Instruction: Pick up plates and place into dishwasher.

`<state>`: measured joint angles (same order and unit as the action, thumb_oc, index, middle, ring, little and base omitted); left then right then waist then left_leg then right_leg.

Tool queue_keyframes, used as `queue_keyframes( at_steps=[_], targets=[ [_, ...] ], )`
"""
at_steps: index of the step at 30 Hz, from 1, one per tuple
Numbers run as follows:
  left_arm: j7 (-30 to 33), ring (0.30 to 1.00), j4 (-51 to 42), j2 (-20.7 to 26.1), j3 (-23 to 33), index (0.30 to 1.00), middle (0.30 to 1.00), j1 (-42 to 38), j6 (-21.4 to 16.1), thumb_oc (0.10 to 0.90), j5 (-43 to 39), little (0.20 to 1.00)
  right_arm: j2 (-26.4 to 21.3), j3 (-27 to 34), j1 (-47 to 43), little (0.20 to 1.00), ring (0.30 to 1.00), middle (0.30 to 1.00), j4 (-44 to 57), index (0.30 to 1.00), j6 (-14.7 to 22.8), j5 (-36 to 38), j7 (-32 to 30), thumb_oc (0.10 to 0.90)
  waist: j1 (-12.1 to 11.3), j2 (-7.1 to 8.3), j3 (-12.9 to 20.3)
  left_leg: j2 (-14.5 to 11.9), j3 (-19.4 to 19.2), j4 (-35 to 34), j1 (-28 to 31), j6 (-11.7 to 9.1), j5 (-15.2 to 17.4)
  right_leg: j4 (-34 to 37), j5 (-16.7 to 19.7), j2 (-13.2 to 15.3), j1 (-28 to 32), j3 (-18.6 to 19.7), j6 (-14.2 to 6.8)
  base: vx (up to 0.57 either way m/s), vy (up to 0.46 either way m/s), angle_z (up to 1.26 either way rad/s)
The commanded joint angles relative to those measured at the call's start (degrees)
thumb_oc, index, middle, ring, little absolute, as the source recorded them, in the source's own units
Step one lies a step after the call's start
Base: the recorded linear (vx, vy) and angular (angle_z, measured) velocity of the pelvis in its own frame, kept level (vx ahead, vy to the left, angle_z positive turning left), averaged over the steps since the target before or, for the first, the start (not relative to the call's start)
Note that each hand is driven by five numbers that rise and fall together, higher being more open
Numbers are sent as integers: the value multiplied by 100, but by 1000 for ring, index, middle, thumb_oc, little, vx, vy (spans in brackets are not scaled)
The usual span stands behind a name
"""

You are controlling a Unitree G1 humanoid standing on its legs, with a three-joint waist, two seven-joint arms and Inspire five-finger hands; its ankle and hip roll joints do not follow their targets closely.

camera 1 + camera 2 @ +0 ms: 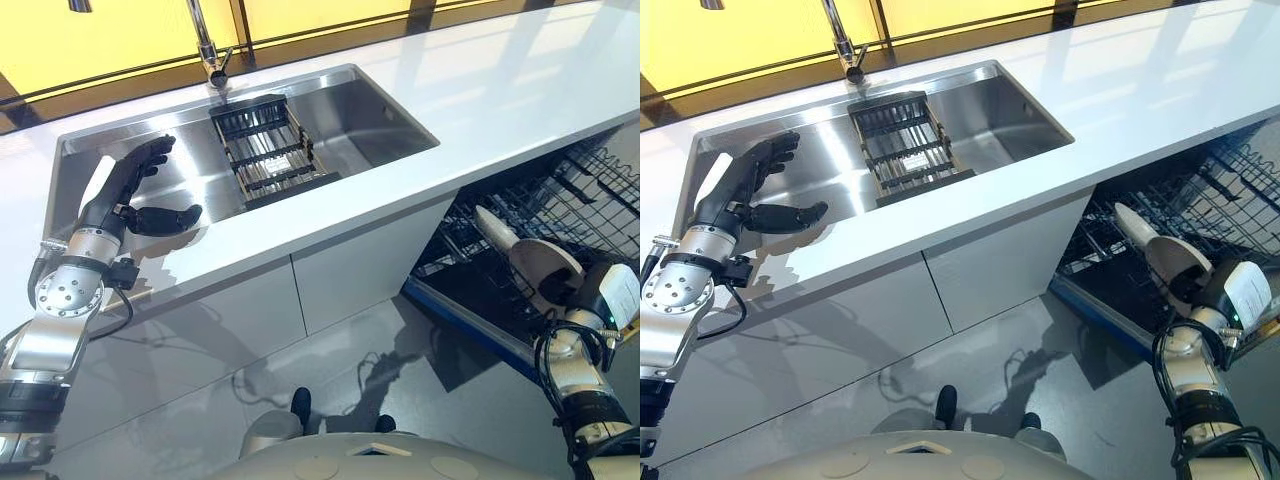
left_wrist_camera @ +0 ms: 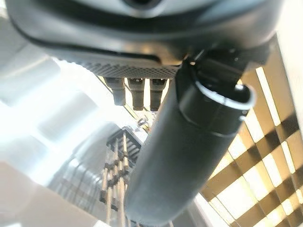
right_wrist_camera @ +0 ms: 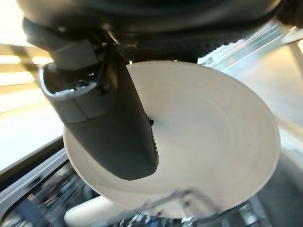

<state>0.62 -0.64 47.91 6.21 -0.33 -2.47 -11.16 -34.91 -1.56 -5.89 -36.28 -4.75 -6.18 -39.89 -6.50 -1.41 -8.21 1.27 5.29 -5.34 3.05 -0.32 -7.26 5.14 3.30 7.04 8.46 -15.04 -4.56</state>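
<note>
A white plate (image 1: pixel 540 262) hangs tilted over the front of the open dishwasher's lower wire rack (image 1: pixel 585 195), held by my right hand (image 1: pixel 585 283). The right wrist view has the thumb (image 3: pixel 113 127) lying across the plate's face (image 3: pixel 213 142), with the fingers hidden behind it. Just behind it, a second white plate (image 1: pixel 494 230) stands on edge in the rack. My left hand (image 1: pixel 122 190) hovers over the left part of the steel sink (image 1: pixel 385 120), fingers straight, thumb out, holding nothing.
A black slatted drainer (image 1: pixel 268 150) sits in the middle of the sink under the faucet (image 1: pixel 205 40). The white counter (image 1: pixel 520 80) overhangs the dishwasher. White cabinet fronts (image 1: pixel 350 270) stand below the sink. The dishwasher's door edge (image 1: pixel 470 325) juts out low.
</note>
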Motion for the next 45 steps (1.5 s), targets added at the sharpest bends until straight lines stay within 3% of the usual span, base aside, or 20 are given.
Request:
queue_keyframes(
  at_steps=[1,6,21,36,38,39,45],
  targets=[
    [137,900,-370,318,62,900,900,-632,-313,800,-16,900,-164,-643,-777,200,300,300,193,300,264,-26,78,100,-331,-169,81,69,-173,272,137,-53,735,-432,-405,143,-136,-57,-212,29,17,24],
    [106,900,-296,269,-19,900,900,-646,-339,800,6,900,-143,-694,-1063,200,300,300,391,300,139,138,-122,100,-347,-176,58,79,-168,287,166,-43,737,-478,-429,145,-114,-67,-190,25,14,15],
    [-45,900,-202,218,-160,900,900,-723,-335,800,-29,900,-239,-432,-1220,200,300,300,462,300,237,295,-112,100,-343,-69,123,88,-227,300,366,-16,819,-415,-402,121,50,-41,-203,14,2,2],
    [-170,900,-116,225,-422,900,900,-969,-233,800,-36,900,-455,-830,-1791,200,300,300,61,300,-471,356,651,100,-478,27,154,70,-167,280,444,-83,820,-267,-348,107,195,-161,-207,11,-8,4],
    [-194,900,-110,230,-412,900,900,-963,-233,800,-63,900,-446,-867,-1802,359,436,436,5,436,-653,405,837,259,-491,35,163,74,-166,276,447,-85,821,-261,-348,109,199,-167,-211,0,0,0],
    [-201,900,-113,230,-421,900,900,-972,-220,800,-63,900,-440,-894,-1807,900,900,900,-55,900,-731,417,937,800,-493,43,166,74,-170,275,449,-88,821,-259,-346,110,200,-172,-212,0,0,0],
    [-210,900,-150,256,-439,900,900,-1006,-136,800,-101,900,-450,-977,-1773,900,900,900,-311,900,-969,495,1291,800,-496,78,166,63,-196,256,477,-95,822,-240,-339,111,219,-173,-219,1,6,3]
  ],
)
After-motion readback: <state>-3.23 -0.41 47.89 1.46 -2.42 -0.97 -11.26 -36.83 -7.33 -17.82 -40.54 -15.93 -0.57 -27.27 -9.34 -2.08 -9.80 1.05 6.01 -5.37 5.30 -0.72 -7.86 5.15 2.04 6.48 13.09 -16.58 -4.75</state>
